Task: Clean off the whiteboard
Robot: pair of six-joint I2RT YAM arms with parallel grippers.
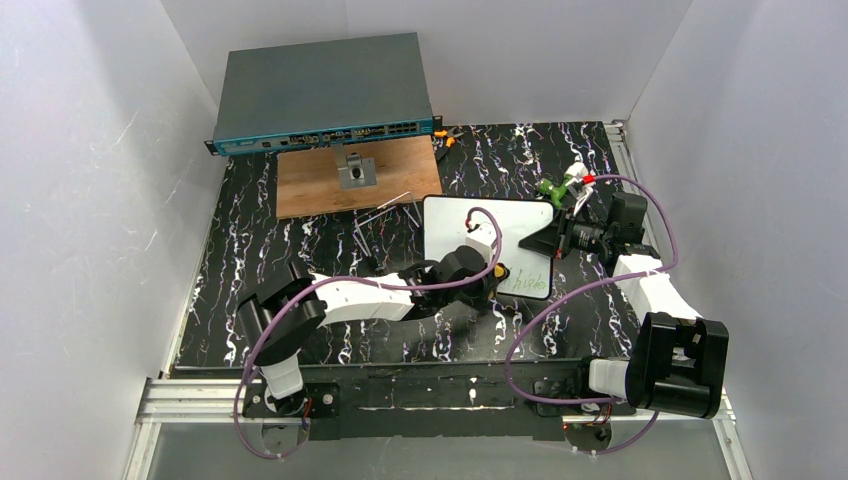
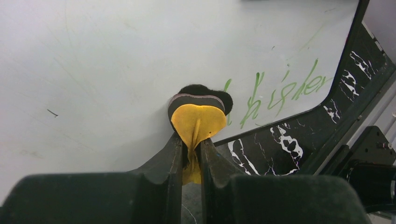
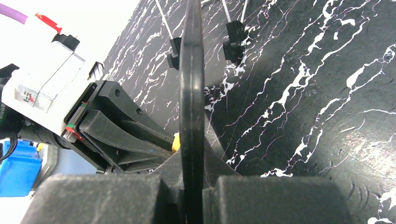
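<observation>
The whiteboard (image 1: 450,225) stands tilted mid-table, white with a thin black rim. Green handwriting (image 1: 528,283) sits at its lower right corner. My right gripper (image 1: 553,240) is shut on the board's right rim. In the right wrist view the whiteboard (image 3: 191,84) shows edge-on, running up from my right gripper (image 3: 191,161). My left gripper (image 1: 495,268) is shut on a yellow eraser (image 2: 198,122) with a black felt face. That face presses on the whiteboard (image 2: 93,70) just left of the green handwriting (image 2: 280,91). The left gripper (image 2: 191,145) pinches the eraser's yellow back.
A grey-blue network switch (image 1: 320,95) lies at the back left, with a brown wooden panel (image 1: 310,185) in front of it carrying a small metal bracket (image 1: 357,172). A wire stand (image 1: 385,215) sits left of the board. Green and white parts (image 1: 565,185) lie behind the right gripper. White walls enclose the table.
</observation>
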